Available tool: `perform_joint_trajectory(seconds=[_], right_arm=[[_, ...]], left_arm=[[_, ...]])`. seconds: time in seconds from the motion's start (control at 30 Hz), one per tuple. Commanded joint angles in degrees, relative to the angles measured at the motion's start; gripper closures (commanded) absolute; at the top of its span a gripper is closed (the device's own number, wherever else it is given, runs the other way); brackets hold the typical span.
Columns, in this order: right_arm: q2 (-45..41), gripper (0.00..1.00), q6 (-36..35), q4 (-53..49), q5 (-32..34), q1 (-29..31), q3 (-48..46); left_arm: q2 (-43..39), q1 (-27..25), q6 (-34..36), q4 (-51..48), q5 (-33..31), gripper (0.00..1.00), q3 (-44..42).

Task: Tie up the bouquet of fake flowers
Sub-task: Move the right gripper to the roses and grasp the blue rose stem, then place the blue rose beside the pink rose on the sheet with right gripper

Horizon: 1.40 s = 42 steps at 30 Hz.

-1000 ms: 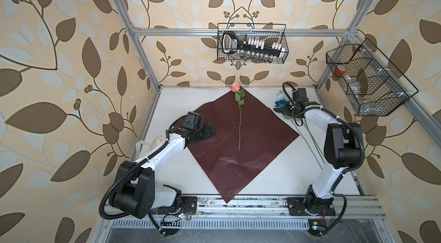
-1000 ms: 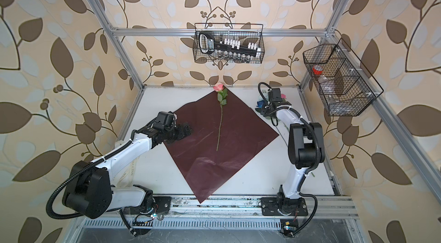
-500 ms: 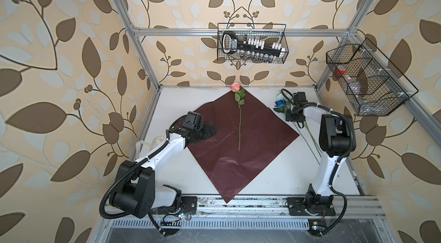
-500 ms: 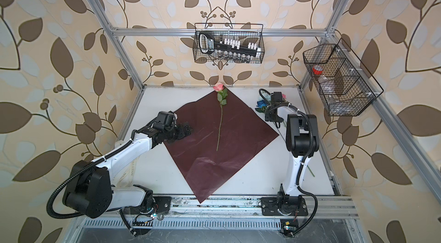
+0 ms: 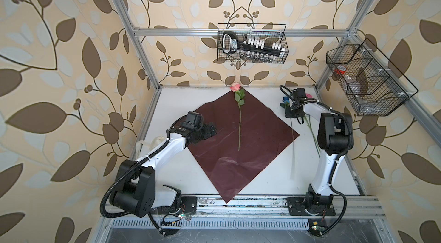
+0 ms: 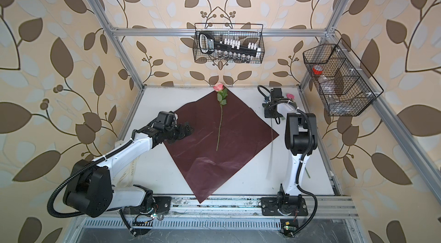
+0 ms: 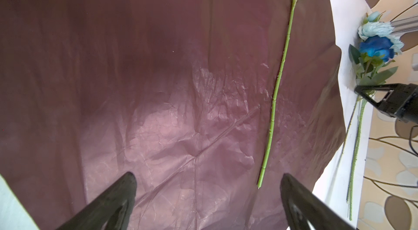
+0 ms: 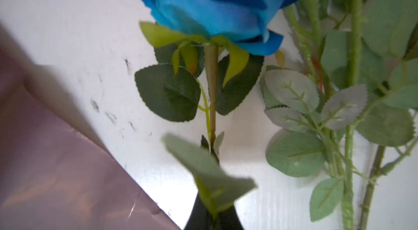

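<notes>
At 2 o'clock on the tabletop (image 5: pixel 274 177), the bouquet of fake flowers (image 7: pixel 375 28) lies loose beside the red sheet (image 5: pixel 262 139). Right claw (image 5: pixel 290 113) is clamped on the blue rose (image 8: pixel 210 2) stem, under the bloom. One pink rose (image 5: pixel 235 86) lies on the sheet, bloom at 12 o'clock. Left claw (image 7: pixel 207 178) hangs over the sheet's 9 o'clock corner, jaws wide apart.

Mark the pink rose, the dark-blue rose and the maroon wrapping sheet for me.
pink rose (image 5: pixel 235 86): in a top view, on the bloom.
dark-blue rose (image 8: pixel 203 7): right wrist view, on the petals.
maroon wrapping sheet (image 5: pixel 262 143): in a top view, on bare sheet beside the pink rose's stem.
</notes>
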Motion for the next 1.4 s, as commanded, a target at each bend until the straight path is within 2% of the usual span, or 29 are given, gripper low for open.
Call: perform_joint_trajectory(seconds=[0.0,0.13,0.3,0.6,0.87,1.1,1.37], right_arm=[[-6.54,1.00,1.16,-2.34,-2.82,1.09,2.01],[-11.33,1.00,6.52,-1.78,-7.58,2.63,1.72],[-13.91,1.00,15.78,3.83,-15.59,5.92,-0.19],[-7.76,1.00,31.88,17.90,-20.28,14.33,0.94],[6.60,1.00,33.52,16.93,-16.41,21.14,17.05],[18.13,1.00,34.56,17.25,-15.81,22.16,29.42],[27.95,1.00,30.82,15.51,-14.60,22.36,40.13]], left_arm=[[-0.39,0.36,-0.45,0.26,0.34,0.01,0.30],[-1.03,0.36,-0.25,-0.08,0.20,0.01,0.24],[-1.71,0.36,0.20,-0.56,-0.02,0.01,0.00],[-2.51,0.36,0.20,-0.51,-0.24,0.01,-0.71],[-2.86,0.36,0.21,-0.50,-0.96,0.01,-1.19],[-2.70,0.36,0.10,-0.07,-0.28,0.01,-1.19],[-2.08,0.36,0.48,-0.17,-0.31,0.01,-0.93]])
